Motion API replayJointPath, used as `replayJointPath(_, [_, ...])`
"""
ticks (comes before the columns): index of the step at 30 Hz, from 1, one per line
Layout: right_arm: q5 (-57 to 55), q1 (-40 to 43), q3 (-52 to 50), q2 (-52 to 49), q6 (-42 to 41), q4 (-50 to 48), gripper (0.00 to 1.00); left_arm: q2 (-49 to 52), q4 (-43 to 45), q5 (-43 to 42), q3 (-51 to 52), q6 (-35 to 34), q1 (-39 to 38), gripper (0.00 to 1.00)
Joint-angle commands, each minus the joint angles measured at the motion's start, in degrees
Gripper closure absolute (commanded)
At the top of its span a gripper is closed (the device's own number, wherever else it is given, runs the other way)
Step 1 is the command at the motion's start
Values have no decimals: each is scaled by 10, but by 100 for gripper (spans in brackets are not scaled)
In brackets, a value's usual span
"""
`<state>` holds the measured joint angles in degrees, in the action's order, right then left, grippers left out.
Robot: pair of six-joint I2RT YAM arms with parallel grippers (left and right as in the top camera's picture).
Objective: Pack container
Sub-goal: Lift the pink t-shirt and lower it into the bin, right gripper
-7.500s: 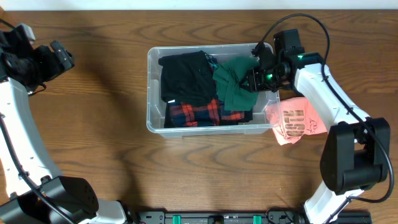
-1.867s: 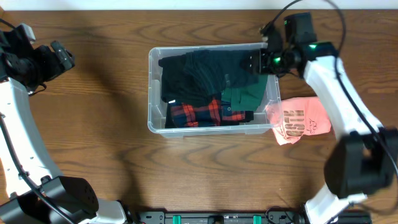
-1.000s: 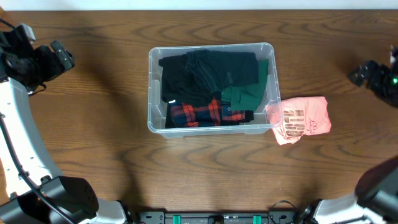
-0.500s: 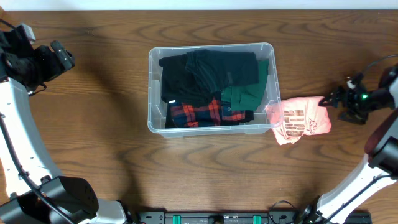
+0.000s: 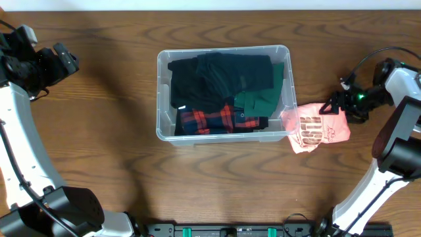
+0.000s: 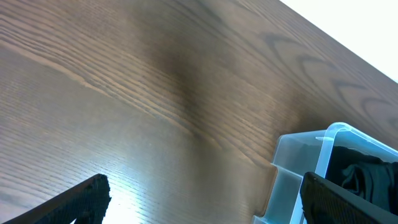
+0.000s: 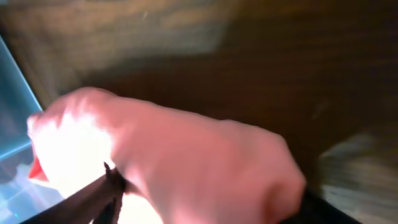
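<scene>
The container [image 5: 223,50], a clear plastic bin, stands at the table's middle and holds black [image 5: 217,76], green [image 5: 263,99] and red plaid [image 5: 210,120] clothes. A pink garment [image 5: 316,128] lies crumpled on the table against its right wall. My right gripper [image 5: 332,105] is down on the garment's upper right edge. In the blurred right wrist view the pink garment [image 7: 199,162] bulges between the two fingers of the right gripper [image 7: 208,196], which still stand wide apart. My left gripper [image 5: 66,62] hangs open and empty at the far left; the container's corner [image 6: 323,155] shows in its wrist view.
Bare wooden tabletop [image 5: 99,164] surrounds the bin. The right arm's cable [image 5: 358,62] loops above the gripper. The table's far edge meets a white strip along the top [image 5: 210,4].
The right arm has come in from the far right onto the pink garment, and its jaws have only just begun to close around the cloth. The left arm, the bin and its contents have not moved.
</scene>
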<state>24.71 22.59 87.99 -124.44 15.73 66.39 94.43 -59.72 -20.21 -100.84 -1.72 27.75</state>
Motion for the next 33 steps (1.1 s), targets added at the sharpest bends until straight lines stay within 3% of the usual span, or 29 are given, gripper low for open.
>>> replayJointPath(1, [-42, 1, -26, -20, 2, 3, 32, 0, 0, 1, 1, -3, 2, 2])
replayJointPath(5, [-40, 14, -39, -20, 1, 3, 53, 0, 0, 1, 1, -3, 2, 2])
replayJointPath(7, [-19, 22, -41, -20, 2, 3, 79, 0, 0, 1, 1, -3, 2, 2])
replayJointPath(10, [25, 32, -38, -17, 2, 6, 99, 0, 0, 1, 1, -3, 2, 2])
replayJointPath(19, [326, 64, 34, 76, 26, 78, 99, 0, 0, 1, 1, -3, 2, 2])
replayJointPath(23, [380, 61, 70, 169, 24, 61, 99, 0, 0, 1, 1, -3, 2, 2])
replayJointPath(28, [392, 49, 118, 296, -28, -10, 99, 0, 0, 1, 1, -3, 2, 2])
replayJointPath(33, [497, 5, 124, 384, -101, -127, 99, 0, 0, 1, 1, -3, 2, 2])
